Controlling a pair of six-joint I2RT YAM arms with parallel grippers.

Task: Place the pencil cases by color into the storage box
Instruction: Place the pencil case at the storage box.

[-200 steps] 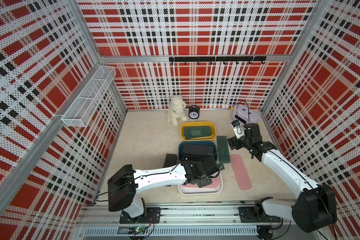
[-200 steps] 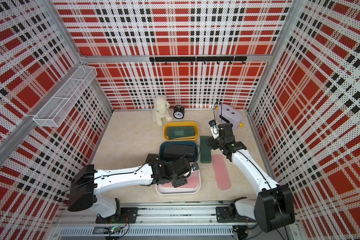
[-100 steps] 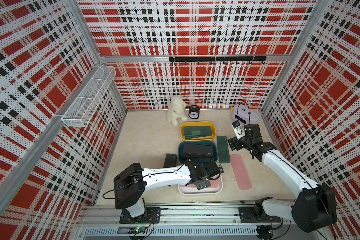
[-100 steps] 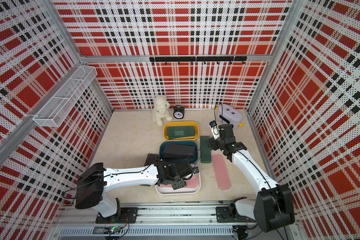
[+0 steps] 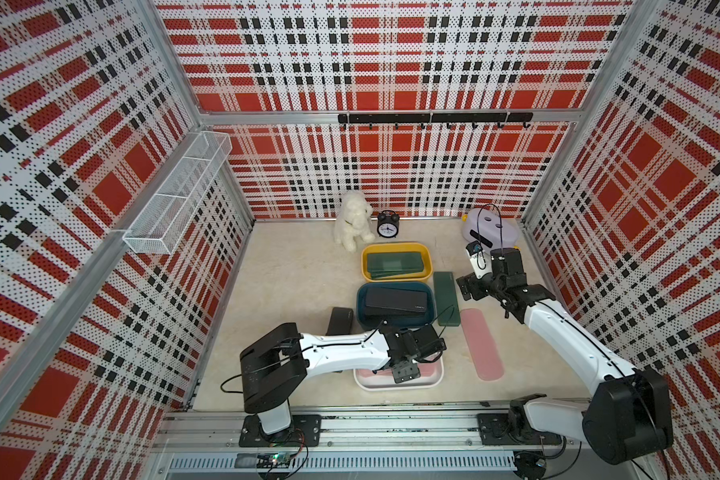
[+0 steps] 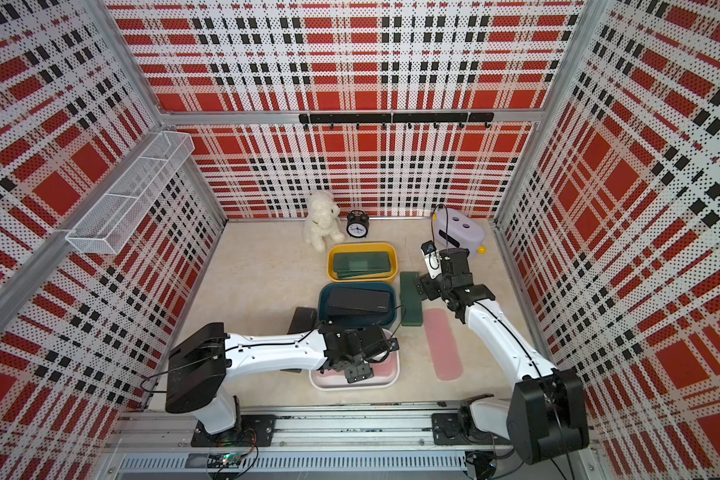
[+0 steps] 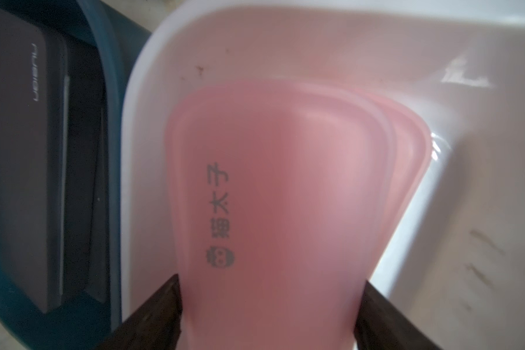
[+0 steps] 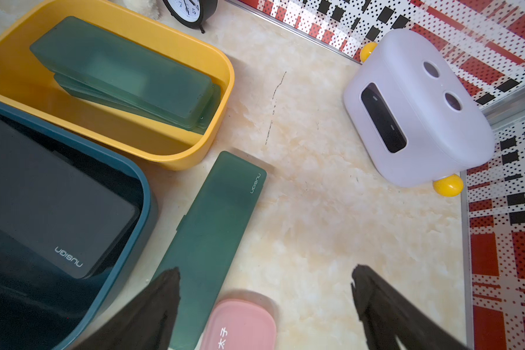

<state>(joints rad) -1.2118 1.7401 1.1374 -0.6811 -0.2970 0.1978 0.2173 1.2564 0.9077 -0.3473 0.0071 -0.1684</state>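
The left gripper (image 7: pixel 270 281) straddles a pink pencil case (image 7: pixel 270 181) in the white tub (image 7: pixel 376 60) — clamped or freed, I cannot tell. The right gripper (image 8: pixel 265 271) gapes empty beside the loose green case (image 8: pixel 212 236).

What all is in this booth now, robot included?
tubs: three, yellow, blue, white, mid-table row
green cases: three, two in yellow tub, one loose beside blue
black cases: three, two in blue tub, one loose beside it
pink cases: three, two in white tub, one loose
plush dog: one, white, back wall
alarm clock: one, black, beside dog
knobbed box: one, lilac, back corner
wire basket: one, white, side wall
hook rail: one, black, back wall
left arm: one, white, jaws flank top pink case
right arm: one, white, jaws open near loose green case
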